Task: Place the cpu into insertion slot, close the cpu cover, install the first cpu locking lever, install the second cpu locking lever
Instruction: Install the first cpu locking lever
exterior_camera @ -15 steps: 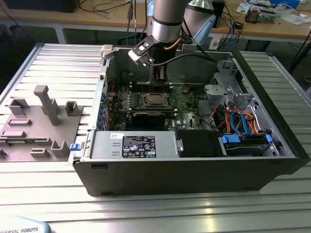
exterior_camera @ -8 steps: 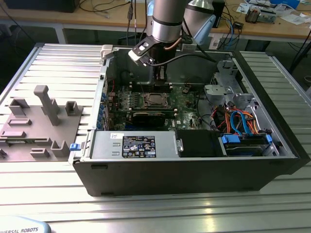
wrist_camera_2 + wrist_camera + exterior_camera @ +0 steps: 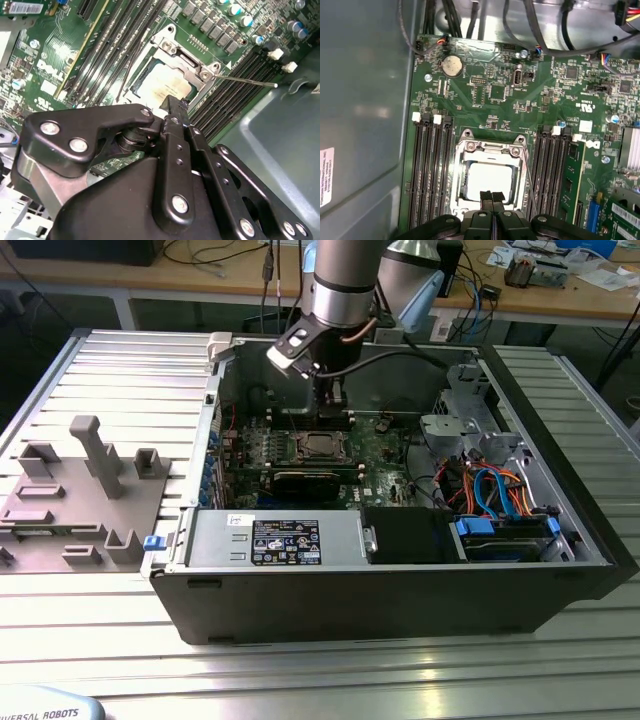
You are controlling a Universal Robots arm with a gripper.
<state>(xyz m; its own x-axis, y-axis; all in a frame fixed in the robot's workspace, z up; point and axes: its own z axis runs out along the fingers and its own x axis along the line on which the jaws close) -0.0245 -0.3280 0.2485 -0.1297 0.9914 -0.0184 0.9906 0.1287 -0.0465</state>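
The cpu (image 3: 487,180) lies flat in the insertion slot (image 3: 460,182), and the cpu cover (image 3: 490,147) is down around its edges. The gripper (image 3: 492,195) has its fingers pressed together with nothing between them and hangs over one edge of the slot. A thin locking lever (image 3: 245,81) juts free from the slot across the memory slots (image 3: 432,170), which crowd in on both sides.

The circuit board (image 3: 495,75) is seen in green, speckled with fine pale print. At its middle, the cpu (image 3: 487,177) is shown pale silver-grey, framed by the shiny silver cpu cover (image 3: 492,149). Black memory slots (image 3: 432,170) tipped with white clips are seen on the board. The gripper (image 3: 492,195) is coloured black.
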